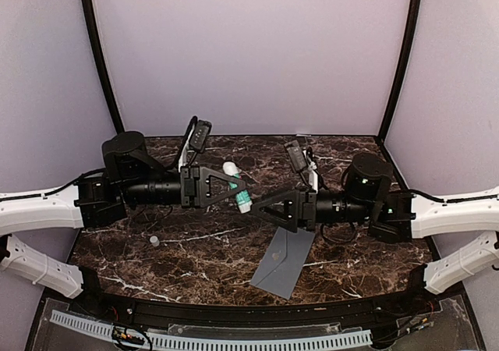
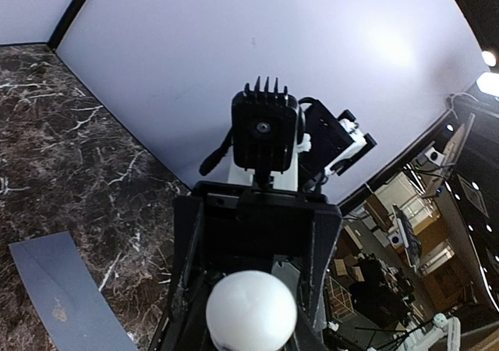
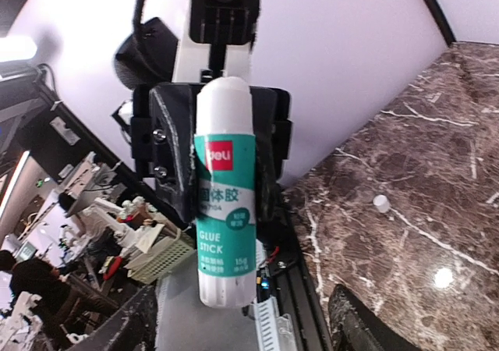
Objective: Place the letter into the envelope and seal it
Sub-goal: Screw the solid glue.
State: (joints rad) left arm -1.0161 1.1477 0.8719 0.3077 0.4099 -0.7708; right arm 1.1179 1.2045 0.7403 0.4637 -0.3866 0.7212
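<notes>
Right wrist view puts the glue stick (image 3: 224, 210) straight ahead of you, clamped across its upper body by the jaws of the left gripper (image 1: 235, 186) and held in the air above the desk (image 1: 195, 265). The right gripper (image 1: 257, 205) has its jaws wide. Its fingers (image 3: 131, 324) sit at the two bottom corners of that view, with the stick's lower end between them and, as far as I can tell, touching neither.

Watch these risks:
- One grip carries the stick, so if you close the right jaws off-centre you may lever it askew or knock it out.
- A dropped stick would likely fall on or beside the envelope (image 1: 284, 264) and smear it.
- Nothing pins the envelope, so a glue stroke could drag or crumple it.
- The letter shows in no view. You cannot tell whether it is inside, so you risk sealing an empty envelope.
- A small white piece (image 1: 154, 241) lies loose on the left of the desk, and a sweeping arm could flick it off.

The envelope lies flat, near and right of centre, under the right arm and skewed to the desk edge. It is plain grey-blue with a V-shaped flap line. You cannot tell whether the flap is stuck down.
</notes>
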